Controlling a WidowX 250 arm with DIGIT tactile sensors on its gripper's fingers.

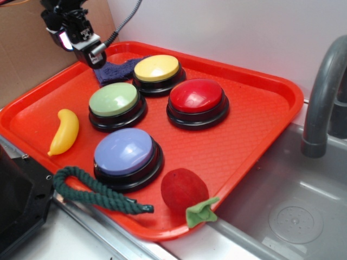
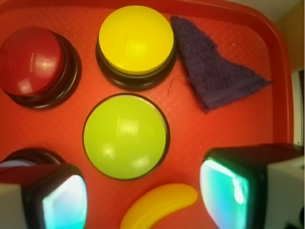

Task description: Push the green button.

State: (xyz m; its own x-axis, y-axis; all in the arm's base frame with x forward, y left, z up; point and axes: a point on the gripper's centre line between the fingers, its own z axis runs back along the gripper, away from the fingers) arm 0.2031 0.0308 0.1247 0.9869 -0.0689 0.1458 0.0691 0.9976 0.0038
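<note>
The green button (image 1: 114, 100) (image 2: 125, 135), a pale-green dome on a black base, sits on the left half of the red tray (image 1: 255, 124). My gripper (image 1: 90, 52) hangs high over the tray's back-left corner, well above the button and apart from it. In the wrist view the two fingers (image 2: 224, 191) stand wide apart at the bottom corners, and my gripper (image 2: 143, 202) is open with nothing held. The green button lies just ahead of the gap.
A yellow button (image 1: 156, 69), a red button (image 1: 196, 97) and a lavender-blue button (image 1: 124, 152) surround the green one. A yellow toy banana (image 1: 64, 131) (image 2: 159, 205), a purple cloth (image 1: 116, 69) (image 2: 212, 71), a green rope (image 1: 95, 190) and a red felt fruit (image 1: 184, 189) share the tray. A sink with a grey faucet (image 1: 322, 92) lies to the right.
</note>
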